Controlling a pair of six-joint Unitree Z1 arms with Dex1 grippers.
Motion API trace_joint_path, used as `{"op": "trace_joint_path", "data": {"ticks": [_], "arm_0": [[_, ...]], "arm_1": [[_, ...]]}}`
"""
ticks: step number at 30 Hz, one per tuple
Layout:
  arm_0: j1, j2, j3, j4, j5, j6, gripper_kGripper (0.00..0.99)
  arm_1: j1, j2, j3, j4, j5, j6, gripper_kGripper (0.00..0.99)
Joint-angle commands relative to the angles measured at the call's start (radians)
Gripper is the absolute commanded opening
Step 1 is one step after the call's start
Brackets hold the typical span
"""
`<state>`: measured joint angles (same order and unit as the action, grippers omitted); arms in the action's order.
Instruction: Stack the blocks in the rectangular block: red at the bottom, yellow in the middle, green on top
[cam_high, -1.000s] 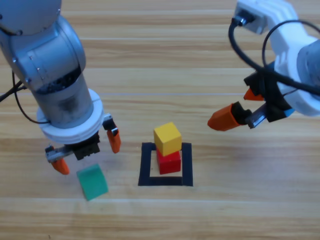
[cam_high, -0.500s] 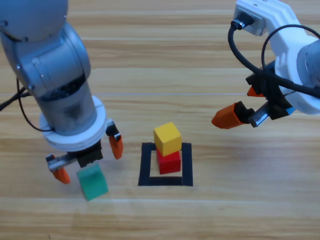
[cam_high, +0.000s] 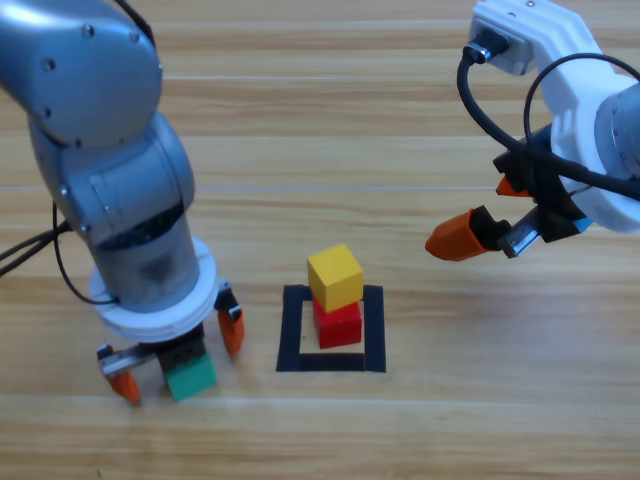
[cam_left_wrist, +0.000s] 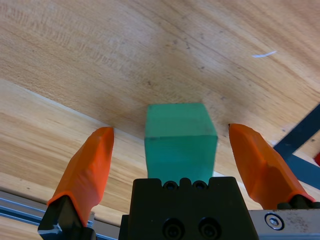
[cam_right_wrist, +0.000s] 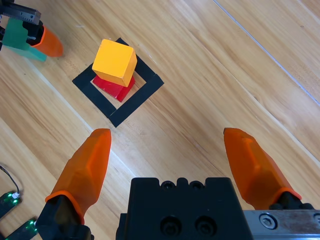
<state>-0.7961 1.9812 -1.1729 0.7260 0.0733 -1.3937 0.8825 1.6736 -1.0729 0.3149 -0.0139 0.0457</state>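
Down on the wood table (cam_high: 400, 120), the left gripper (cam_high: 178, 356) straddles the matte green cube (cam_high: 190, 375), jaws wide; yellow cube (cam_high: 334, 277) tops red cube (cam_high: 339, 322) inside the black tape frame (cam_high: 291, 330); right gripper (cam_high: 485, 212) hangs open

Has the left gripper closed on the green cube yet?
No: the left gripper's jaws stand open on either side of the green cube, with wood showing in both gaps.

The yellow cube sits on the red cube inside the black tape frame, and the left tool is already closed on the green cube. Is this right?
Not quite. The left wrist view shows the left tool open, its jaws apart on both sides of the green cube, not touching it. The yellow cube does sit on the red cube inside the black tape frame.
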Motion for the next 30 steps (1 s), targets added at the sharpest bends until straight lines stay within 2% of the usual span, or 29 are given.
{"op": "trace_joint_path", "data": {"ticks": [1,4,10,13,14,16,18,23,30], "arm_0": [[-0.018,0.067,0.015,-0.036,-0.021,0.019,0.943],[-0.018,0.079,0.018,-0.05,-0.029,0.03,0.842],[-0.018,0.091,0.012,-0.05,-0.041,0.076,0.46],[-0.018,0.087,-0.07,0.044,-0.027,0.13,0.224],[-0.018,0.077,-0.125,0.107,0.002,0.165,0.13],[-0.018,0.041,-0.209,0.179,0.042,0.243,0.028],[-0.018,-0.012,-0.281,0.227,0.063,0.344,0.008],[-0.005,-0.15,-0.358,0.263,0.068,0.533,0.0],[-0.003,-0.153,-0.467,0.306,-0.017,0.69,0.0]], "arm_1": [[-0.027,0.037,0.027,0.012,-0.006,0.0,0.986],[-0.027,0.037,0.027,0.012,-0.006,0.0,0.988],[-0.027,0.037,0.027,0.012,-0.008,0.0,0.986],[-0.027,0.037,0.028,0.012,-0.008,0.0,0.986],[-0.027,0.037,0.028,0.012,-0.008,0.0,0.986],[-0.027,0.035,0.028,0.012,-0.008,0.0,0.986],[-0.027,0.037,0.03,0.012,-0.008,0.0,0.988],[-0.027,0.037,0.03,0.012,-0.008,0.0,0.986],[-0.027,0.021,0.036,0.012,-0.011,0.0,0.988]]}}
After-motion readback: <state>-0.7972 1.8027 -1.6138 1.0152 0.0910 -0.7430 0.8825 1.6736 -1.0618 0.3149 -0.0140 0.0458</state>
